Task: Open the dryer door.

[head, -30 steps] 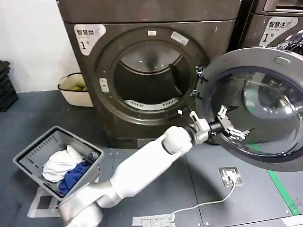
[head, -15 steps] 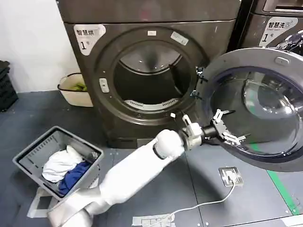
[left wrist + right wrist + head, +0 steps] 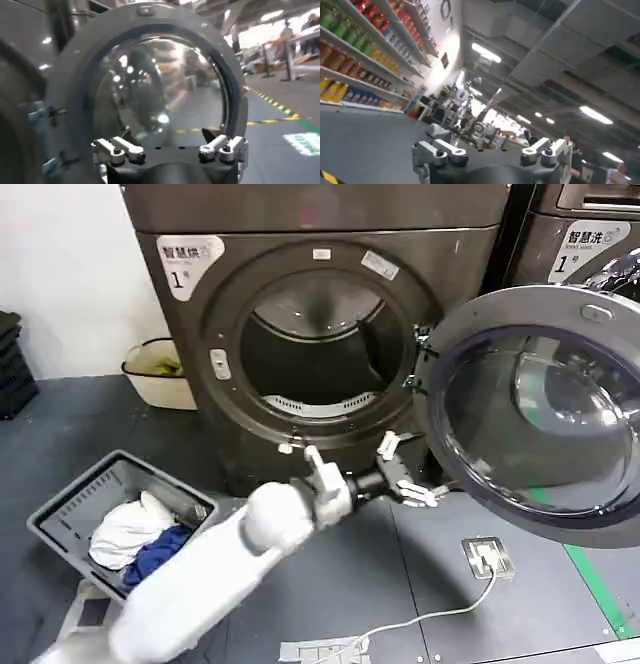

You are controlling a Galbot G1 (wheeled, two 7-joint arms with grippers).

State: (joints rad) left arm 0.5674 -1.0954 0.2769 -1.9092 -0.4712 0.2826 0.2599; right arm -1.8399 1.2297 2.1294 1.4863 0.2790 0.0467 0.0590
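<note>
Dryer door (image 3: 545, 409) open, left end effector (image 3: 405, 474) beside — apart

In the head view the right picture edge is cutting off the dryer door (image 3: 540, 409), hiding its far rim. The left arm (image 3: 190, 584) is blurring and running out past the bottom edge. The laundry basket (image 3: 70, 514) is partly disappearing behind that arm.

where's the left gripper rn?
Head view: left gripper sits low centre, open, below the drum opening and just left of the swung-open dryer door.
</note>
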